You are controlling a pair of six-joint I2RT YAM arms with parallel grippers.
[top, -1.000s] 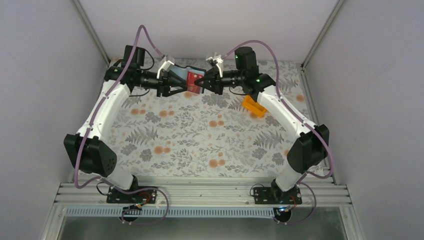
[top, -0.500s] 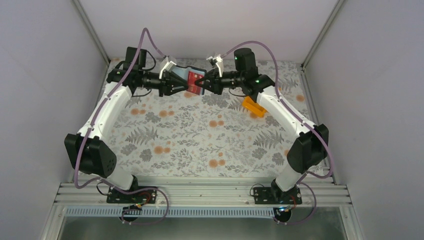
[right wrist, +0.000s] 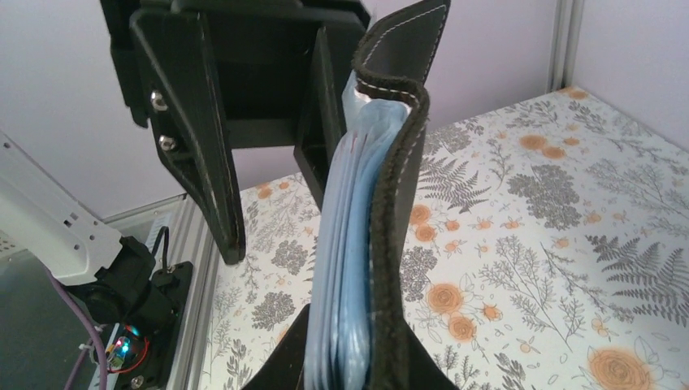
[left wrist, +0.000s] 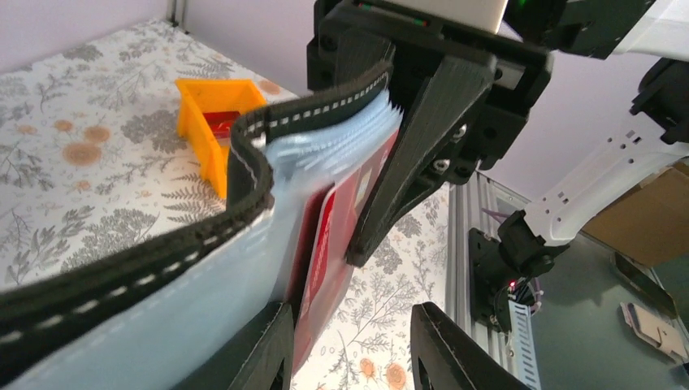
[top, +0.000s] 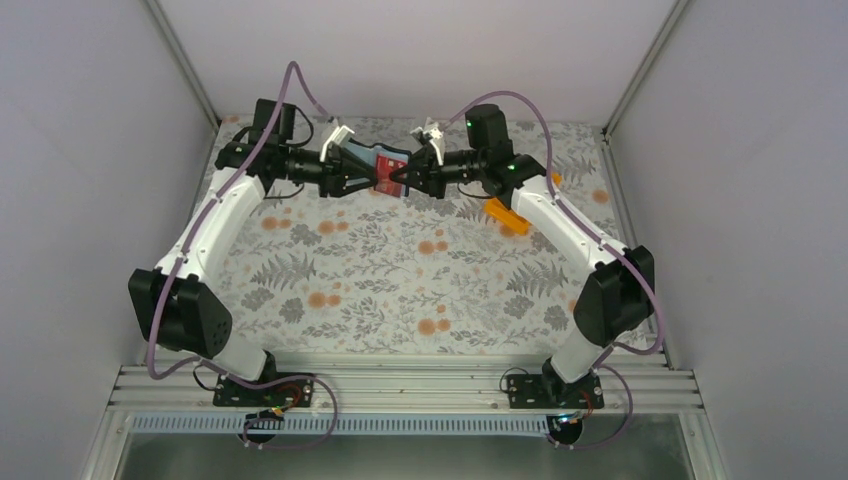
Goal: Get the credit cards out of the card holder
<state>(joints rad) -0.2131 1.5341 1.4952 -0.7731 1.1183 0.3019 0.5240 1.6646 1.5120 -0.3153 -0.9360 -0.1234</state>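
The card holder (top: 372, 158) hangs in the air at the back of the table, between my two grippers. My right gripper (right wrist: 357, 325) is shut on its black cover and grey-blue pockets (right wrist: 349, 244). In the left wrist view the card holder (left wrist: 244, 179) bulges open and a red credit card (left wrist: 325, 236) sticks out of a pocket. My left gripper (left wrist: 351, 313) is open, and the card's lower edge lies against its left finger (left wrist: 264, 349). From above, the left gripper (top: 362, 172) faces the right gripper (top: 402, 180), with the red card (top: 392, 182) between them.
An orange plastic bin (top: 505, 213) lies on the floral table (top: 400, 280) right of the grippers. In the left wrist view the bin (left wrist: 203, 138) has something red inside it. Grey walls stand close behind and on both sides.
Both grippers and the card holder have drifted a little downward, and the card holder has turned more edge-on to the top camera. The right gripper's hold is unchanged.
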